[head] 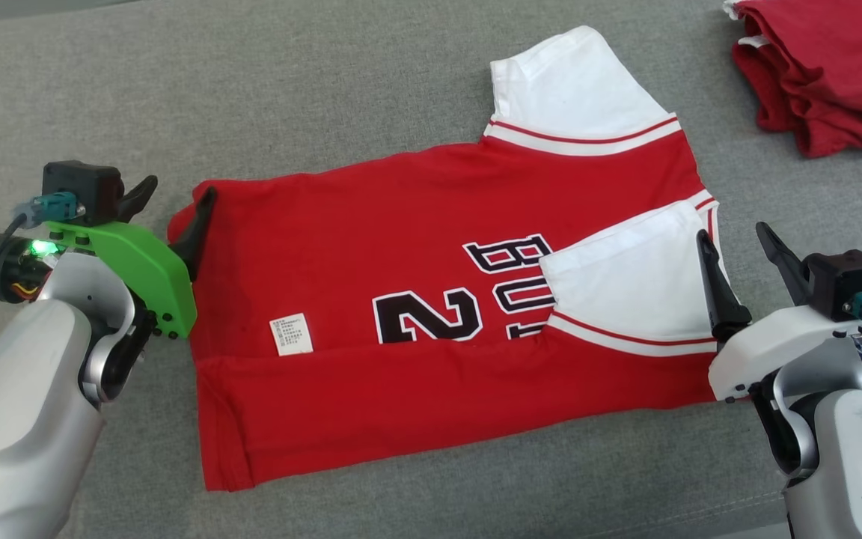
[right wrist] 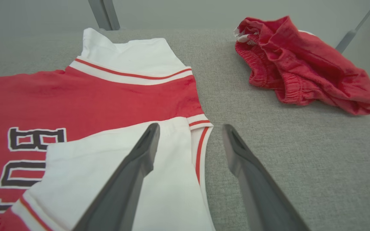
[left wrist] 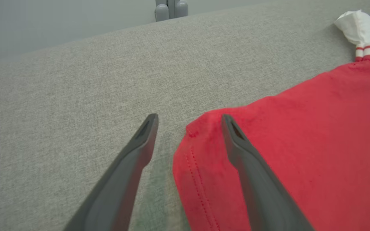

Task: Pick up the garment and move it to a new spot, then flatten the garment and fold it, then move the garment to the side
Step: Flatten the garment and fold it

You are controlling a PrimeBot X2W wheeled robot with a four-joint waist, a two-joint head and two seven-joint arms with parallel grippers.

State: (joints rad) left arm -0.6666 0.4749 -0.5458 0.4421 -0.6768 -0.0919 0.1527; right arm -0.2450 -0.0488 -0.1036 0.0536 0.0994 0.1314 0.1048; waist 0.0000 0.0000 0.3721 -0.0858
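- Found the red garment point(head: 416, 224) lying across the middle of the grey bench point(head: 326, 97), near edge folded up, one white sleeve point(head: 625, 277) turned in over the black lettering.
- Saw the left pincer point(head: 179, 189) open at the garment's hem corner, one finger above red cloth, the other above bare bench.
- Saw the right pincer point(head: 732, 232) likewise spread, straddling the garment's edge beside the folded sleeve, gripping nothing.
- Noted a crumpled red heap point(head: 827, 82) well apart, at the far right of the bench.
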